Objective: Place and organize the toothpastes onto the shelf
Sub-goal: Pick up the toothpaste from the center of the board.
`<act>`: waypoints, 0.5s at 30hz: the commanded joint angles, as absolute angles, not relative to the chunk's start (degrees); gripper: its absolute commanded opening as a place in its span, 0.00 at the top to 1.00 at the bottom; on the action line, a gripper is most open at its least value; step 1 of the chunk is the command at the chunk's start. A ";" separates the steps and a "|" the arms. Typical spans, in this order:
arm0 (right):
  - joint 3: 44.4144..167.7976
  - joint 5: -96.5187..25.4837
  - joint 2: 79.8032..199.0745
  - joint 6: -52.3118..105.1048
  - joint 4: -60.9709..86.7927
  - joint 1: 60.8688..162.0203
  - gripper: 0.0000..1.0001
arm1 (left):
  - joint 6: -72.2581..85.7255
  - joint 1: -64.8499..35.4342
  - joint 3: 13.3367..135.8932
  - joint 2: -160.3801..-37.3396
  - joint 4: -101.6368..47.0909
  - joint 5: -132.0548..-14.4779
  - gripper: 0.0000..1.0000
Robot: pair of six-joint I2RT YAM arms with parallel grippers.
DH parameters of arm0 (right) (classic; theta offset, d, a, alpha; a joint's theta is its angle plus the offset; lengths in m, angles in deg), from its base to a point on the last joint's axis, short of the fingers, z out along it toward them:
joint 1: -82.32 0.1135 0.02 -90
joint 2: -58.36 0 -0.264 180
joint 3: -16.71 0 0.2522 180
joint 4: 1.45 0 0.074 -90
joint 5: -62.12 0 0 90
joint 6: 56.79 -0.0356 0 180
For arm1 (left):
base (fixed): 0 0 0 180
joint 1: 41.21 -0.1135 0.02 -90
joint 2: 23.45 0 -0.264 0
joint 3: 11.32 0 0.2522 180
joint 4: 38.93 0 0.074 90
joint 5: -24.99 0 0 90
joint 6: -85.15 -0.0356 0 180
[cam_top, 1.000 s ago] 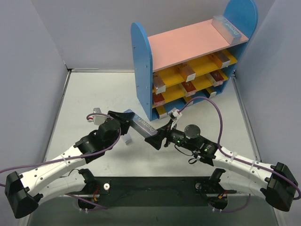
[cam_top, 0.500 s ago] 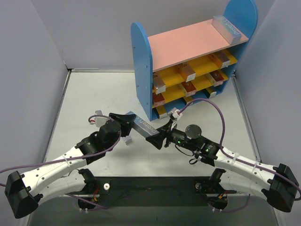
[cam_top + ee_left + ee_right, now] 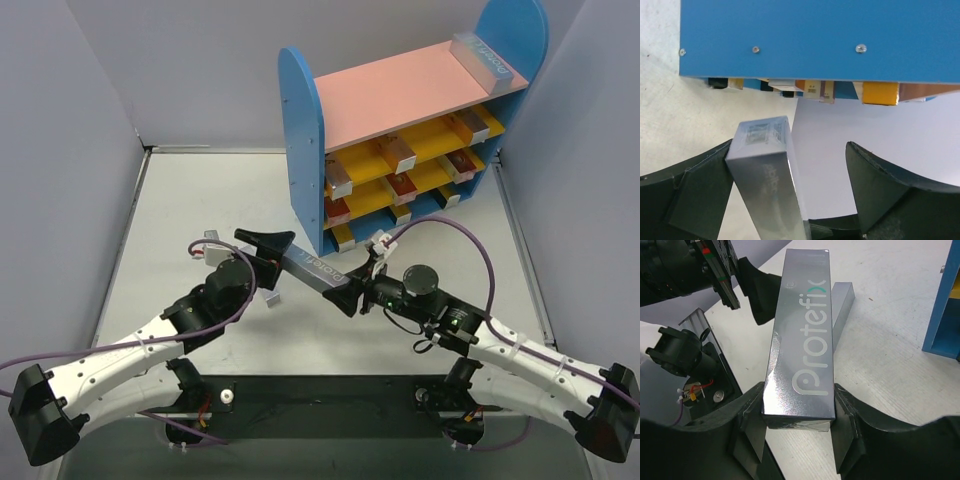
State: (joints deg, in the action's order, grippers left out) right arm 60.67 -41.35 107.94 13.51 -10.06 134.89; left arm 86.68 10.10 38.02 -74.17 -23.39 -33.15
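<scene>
Pale tabletop (image 3: 200, 200) with the shelf (image 3: 300, 130) standing at its far right corner; toothpastes (image 3: 400, 152) sit end-outward on the yellow boards, and one lies on the pink top board (image 3: 400, 95). Over the middle of the tabletop, toward its near edge, the two arms meet around a silver box (image 3: 312, 267). Right claw (image 3: 799, 390): clenched on this box, one pad on each long narrow side, at its near-right end. Left claw (image 3: 792, 150): released, jaws wide, the box's far-left end merely leaning against one finger. The box lies roughly level, lettered face up, its long axis running from far left to near right (the printed name reads along this axis). A second silver box (image 3: 842, 305) lies flat on the tabletop beneath it. Handling, as a judgement: light, stiff but hollow cardboard with a glossy, rather slippery skin. It is best pinched across the narrow sides nearer mid-length, gently enough not to dent it.
</scene>
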 commanded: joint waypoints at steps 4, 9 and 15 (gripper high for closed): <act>70.09 -37.73 99.77 22.21 1.93 134.88 0.93 | 69.80 9.77 33.39 -68.28 -39.84 -24.59 0.03; 77.22 -34.03 97.03 28.36 14.65 133.83 0.94 | 56.27 7.40 31.80 -64.51 -41.96 -22.64 0.03; 89.68 -32.62 97.29 34.34 27.50 128.22 0.95 | 39.12 5.03 31.72 -61.61 -38.18 -20.00 0.03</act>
